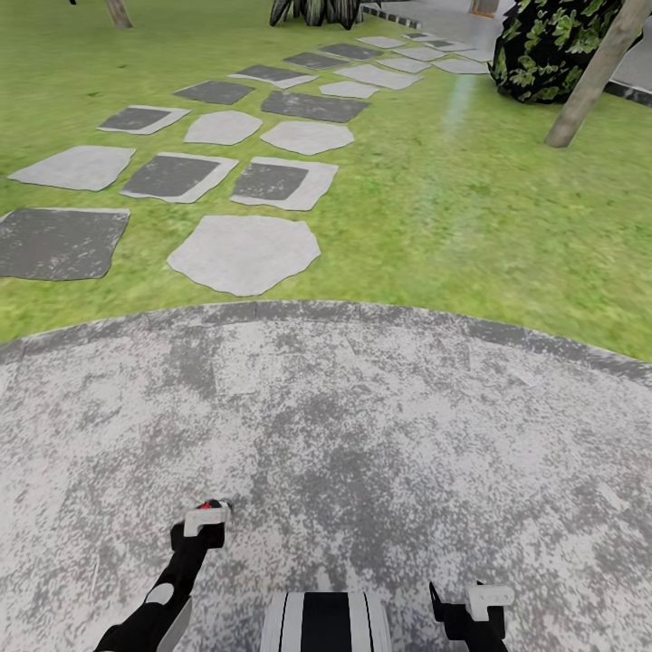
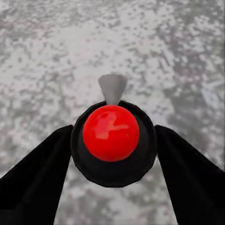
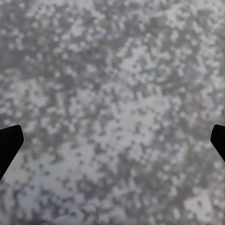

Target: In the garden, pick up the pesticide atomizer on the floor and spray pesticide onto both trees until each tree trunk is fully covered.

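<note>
The pesticide atomizer point(image 2: 111, 133), a dark bottle with a round red top and a pale grey nozzle, sits between the black fingers point(image 2: 42, 173) of my left gripper point(image 2: 113, 137), which press on both its sides. In the head view my left gripper point(image 1: 206, 525) hangs low over the mottled grey paved floor point(image 1: 362, 426), with the red top point(image 1: 215, 503) just showing. My right gripper point(image 1: 480, 605) is open over bare paving, also seen as the right gripper point(image 3: 112, 140) with its fingertips far apart. One leaning tree trunk point(image 1: 593, 77) stands far right on the lawn, another trunk point(image 1: 118, 13) far left.
Grass point(image 1: 453, 208) borders the paved patch ahead. Grey stepping stones point(image 1: 244, 254) run from the left toward the back. Dark mottled foliage point(image 1: 543, 45) stands beside the right trunk, and a low spiky plant point(image 1: 317, 11) sits at the back.
</note>
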Controlling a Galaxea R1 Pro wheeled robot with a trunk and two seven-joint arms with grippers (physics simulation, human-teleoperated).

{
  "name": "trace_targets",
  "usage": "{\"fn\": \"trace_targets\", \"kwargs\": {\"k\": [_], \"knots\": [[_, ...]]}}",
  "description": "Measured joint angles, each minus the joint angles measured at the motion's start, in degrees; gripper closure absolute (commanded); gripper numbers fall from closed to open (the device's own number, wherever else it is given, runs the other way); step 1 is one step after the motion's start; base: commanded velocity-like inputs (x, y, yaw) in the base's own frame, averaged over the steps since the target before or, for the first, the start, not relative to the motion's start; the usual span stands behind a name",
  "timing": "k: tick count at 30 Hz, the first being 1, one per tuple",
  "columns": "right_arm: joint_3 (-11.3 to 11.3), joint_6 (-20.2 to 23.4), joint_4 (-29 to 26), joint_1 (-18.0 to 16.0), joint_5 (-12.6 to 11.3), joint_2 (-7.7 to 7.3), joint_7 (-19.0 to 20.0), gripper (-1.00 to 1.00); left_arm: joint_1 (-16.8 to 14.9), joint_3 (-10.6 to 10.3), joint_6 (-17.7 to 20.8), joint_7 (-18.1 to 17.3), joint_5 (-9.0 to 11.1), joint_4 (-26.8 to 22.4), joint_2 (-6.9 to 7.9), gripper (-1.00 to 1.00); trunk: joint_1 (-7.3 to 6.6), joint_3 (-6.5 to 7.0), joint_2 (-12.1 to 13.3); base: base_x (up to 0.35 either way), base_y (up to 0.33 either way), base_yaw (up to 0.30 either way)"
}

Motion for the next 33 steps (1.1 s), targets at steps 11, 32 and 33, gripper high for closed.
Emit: {"fn": "trace_targets", "kwargs": {"k": [11,32,33], "knots": [[0.0,0.0,0.0,0.0,0.0,0.0,0.0,-1.0,0.02,0.08,0.01,0.06,0.11,-0.07,0.05,1.0,0.0,0.0,0.0,0.0,0.0,0.0],[0.0,0.0,0.0,0.0,0.0,0.0,0.0,-1.0,-0.07,0.11,0.01,0.07,-0.01,-0.08,0.05,1.0,-0.16,1.32,0.08,0.0,0.0,0.0],[0.0,0.0,0.0,0.0,0.0,0.0,0.0,-1.0,-0.07,0.12,0.01,0.07,-0.01,-0.08,0.05,1.0,-0.18,1.54,0.09,0.0,0.0,0.0]]}}
